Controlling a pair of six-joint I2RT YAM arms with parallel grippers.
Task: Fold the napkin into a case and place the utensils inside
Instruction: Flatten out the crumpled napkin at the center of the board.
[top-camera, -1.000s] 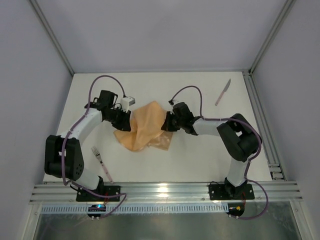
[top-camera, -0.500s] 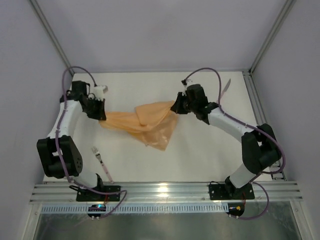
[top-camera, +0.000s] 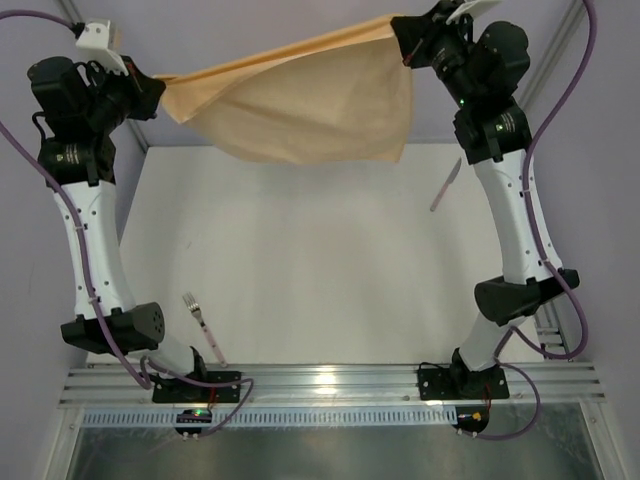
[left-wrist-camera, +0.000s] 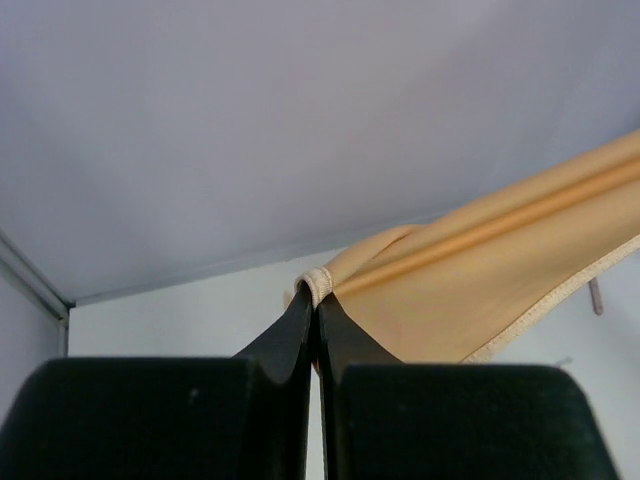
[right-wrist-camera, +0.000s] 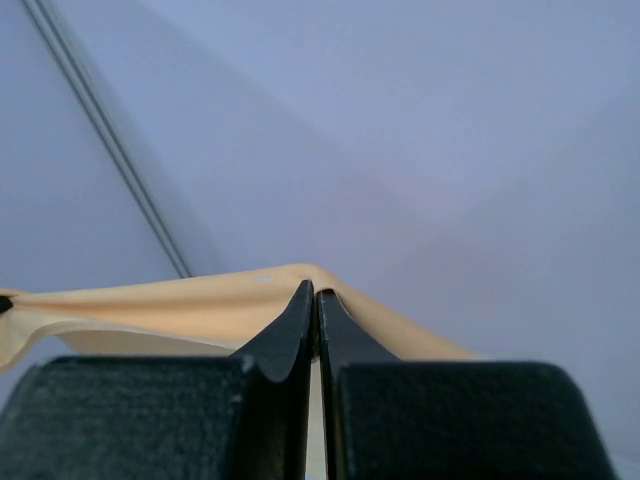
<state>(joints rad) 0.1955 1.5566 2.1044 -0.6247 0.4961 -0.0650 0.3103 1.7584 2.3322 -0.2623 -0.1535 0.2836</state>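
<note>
The peach-orange napkin (top-camera: 310, 105) hangs spread in the air high above the table, stretched between both arms. My left gripper (top-camera: 152, 88) is shut on its left corner (left-wrist-camera: 322, 283), the hem pinched between the fingertips. My right gripper (top-camera: 405, 38) is shut on the right corner (right-wrist-camera: 300, 272). The pale knife (top-camera: 446, 185) lies at the table's far right, in full view beside the right arm. The pink fork (top-camera: 203, 326) lies near the front left by the left arm's base. No folded case shows.
The white table (top-camera: 320, 270) lies far below the cloth. Grey enclosure walls and metal corner posts (top-camera: 545, 75) stand close behind both raised arms. A rail (top-camera: 330, 385) runs along the near edge.
Both arms have risen steeply from the table and spread apart, lifting the crumpled napkin into the air and pulling it open between them.
</note>
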